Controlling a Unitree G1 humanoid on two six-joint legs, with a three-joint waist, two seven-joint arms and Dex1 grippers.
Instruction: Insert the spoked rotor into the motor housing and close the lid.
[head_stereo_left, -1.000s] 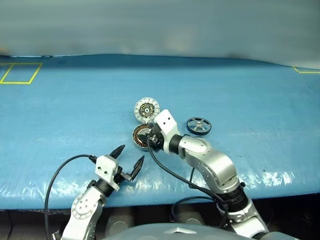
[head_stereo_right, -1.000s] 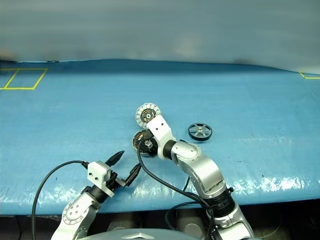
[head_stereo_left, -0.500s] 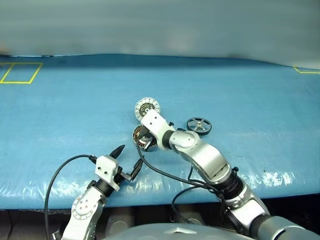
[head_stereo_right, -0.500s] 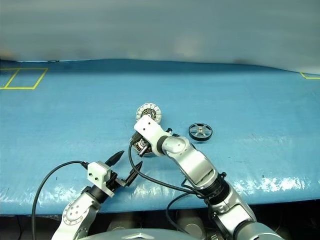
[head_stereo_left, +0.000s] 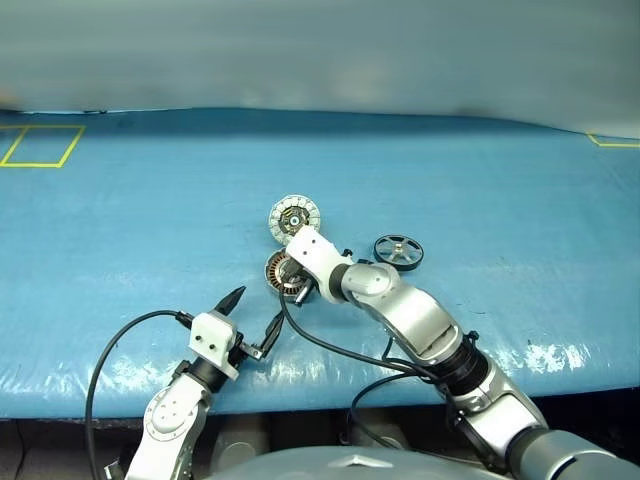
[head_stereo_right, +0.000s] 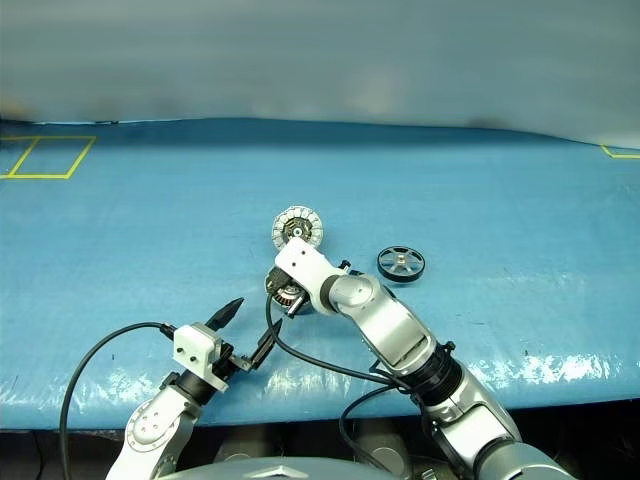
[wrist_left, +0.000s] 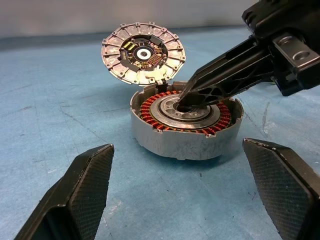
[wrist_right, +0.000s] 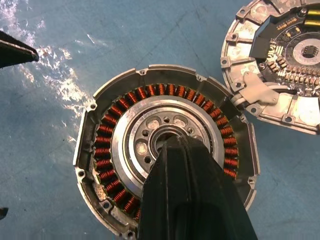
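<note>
- The motor housing (wrist_left: 186, 122) sits open on the blue table (head_stereo_left: 150, 220), copper windings exposed and its hub empty: no rotor is in it.
- The lid (wrist_left: 143, 53) leans against the housing's rim at about 11 o'clock, ribbed face showing, so it is not closed.
- The spoked rotor (head_stereo_left: 398, 251) lies untouched at roughly 3 o'clock from the housing, well apart.
- The right gripper (wrist_left: 184, 101), fingers together and holding nothing, has its tip at the hub's centre hole.
- The left gripper (head_stereo_left: 250, 322), spread wide and empty, waits near the housing at 7 o'clock.
- Both steps appear to remain.
</note>
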